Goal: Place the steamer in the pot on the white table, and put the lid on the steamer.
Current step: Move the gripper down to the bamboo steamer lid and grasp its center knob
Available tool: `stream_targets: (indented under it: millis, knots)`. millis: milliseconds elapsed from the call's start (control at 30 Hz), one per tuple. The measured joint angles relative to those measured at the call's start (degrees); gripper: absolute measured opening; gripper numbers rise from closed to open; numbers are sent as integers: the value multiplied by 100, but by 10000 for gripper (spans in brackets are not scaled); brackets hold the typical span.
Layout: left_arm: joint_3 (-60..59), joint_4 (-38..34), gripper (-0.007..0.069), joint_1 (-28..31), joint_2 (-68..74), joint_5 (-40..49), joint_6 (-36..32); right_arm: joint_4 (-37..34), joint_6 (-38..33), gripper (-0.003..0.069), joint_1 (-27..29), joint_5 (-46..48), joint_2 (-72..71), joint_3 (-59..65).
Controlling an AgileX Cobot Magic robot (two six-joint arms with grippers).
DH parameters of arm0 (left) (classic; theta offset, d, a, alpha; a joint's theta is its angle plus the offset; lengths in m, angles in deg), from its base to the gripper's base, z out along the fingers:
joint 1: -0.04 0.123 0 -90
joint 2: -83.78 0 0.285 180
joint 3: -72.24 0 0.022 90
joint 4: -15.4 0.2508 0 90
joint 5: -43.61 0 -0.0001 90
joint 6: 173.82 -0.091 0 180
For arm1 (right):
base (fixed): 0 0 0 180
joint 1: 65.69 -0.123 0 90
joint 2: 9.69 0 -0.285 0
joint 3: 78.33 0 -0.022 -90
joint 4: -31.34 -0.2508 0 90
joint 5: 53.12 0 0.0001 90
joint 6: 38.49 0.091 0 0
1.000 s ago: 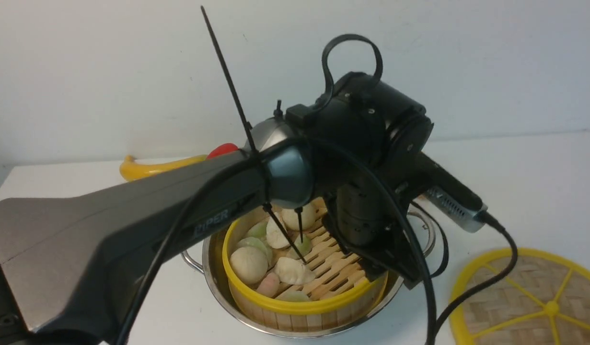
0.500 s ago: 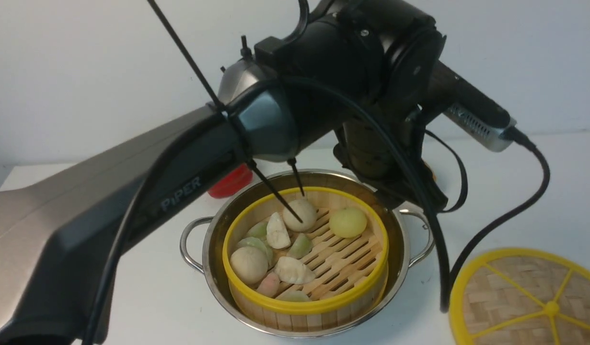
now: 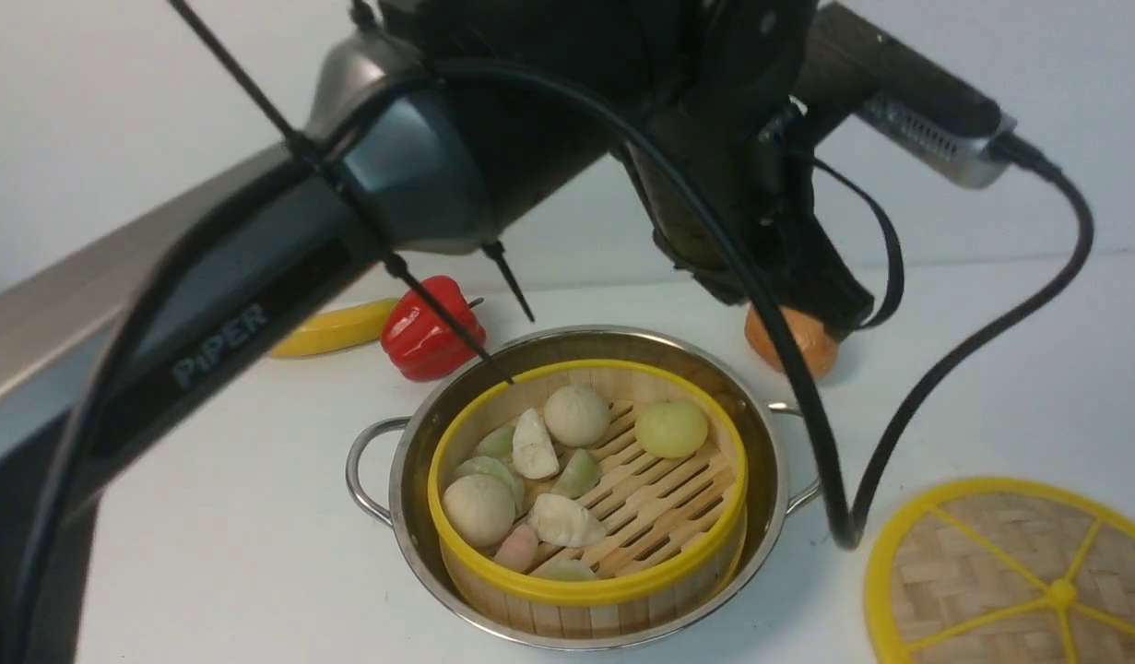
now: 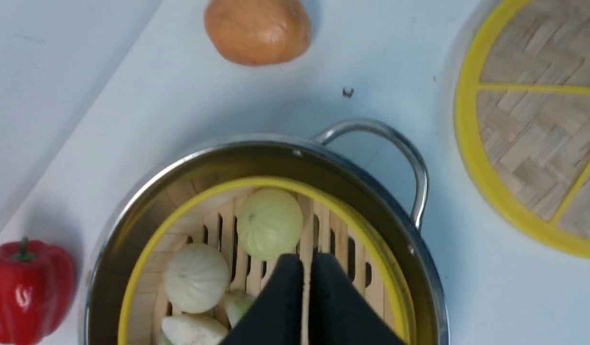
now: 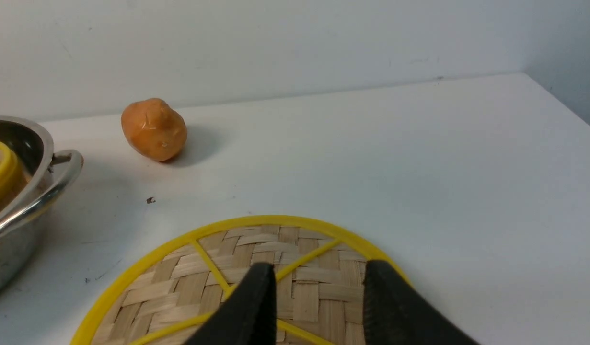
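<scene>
The white table [image 3: 254,553] is carrying cookware and a few foods.
The pot [image 3: 396,498] is sitting near the middle, and the lid [image 3: 1010,572] is lying flat to its right, apart from it. A red pepper [image 3: 429,332] and a yellow fruit [image 3: 332,330] just beside it are lying behind the pot on the left. An orange lump [image 3: 807,349] is resting behind the pot on the right.

In the front view the left arm [image 3: 254,295] covers the top of the orange round thing [image 3: 818,355] and one end of the banana [image 3: 332,329], and the lid [image 3: 991,572] runs off the right and bottom edges. The dark speck [image 4: 348,91] on the white table [image 4: 395,48] is too small to identify, perhaps a crumb.
</scene>
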Motion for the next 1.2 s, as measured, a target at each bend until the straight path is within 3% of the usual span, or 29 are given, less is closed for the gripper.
stream_targets:
  millis: [267,467,733,933,1033,1200]
  knots:
    - [31,-76,-14,0,-259,-369,508,0,0,241,0,0,0,0]
    - [31,91,-14,0,-279,34,814,0,0,241,0,0,0,0]
    - [-346,2351,-14,0,-1290,230,2758,0,0,241,0,0,0,0]
    - [-1058,3235,-14,155,-2380,32,2857,0,0,241,0,0,0,0]
    - [-2052,3227,-14,763,-3127,-1335,2748,0,0,241,0,0,0,0]
    - [-4068,2383,-14,1960,-4069,-3304,2687,0,0,241,0,0,0,0]
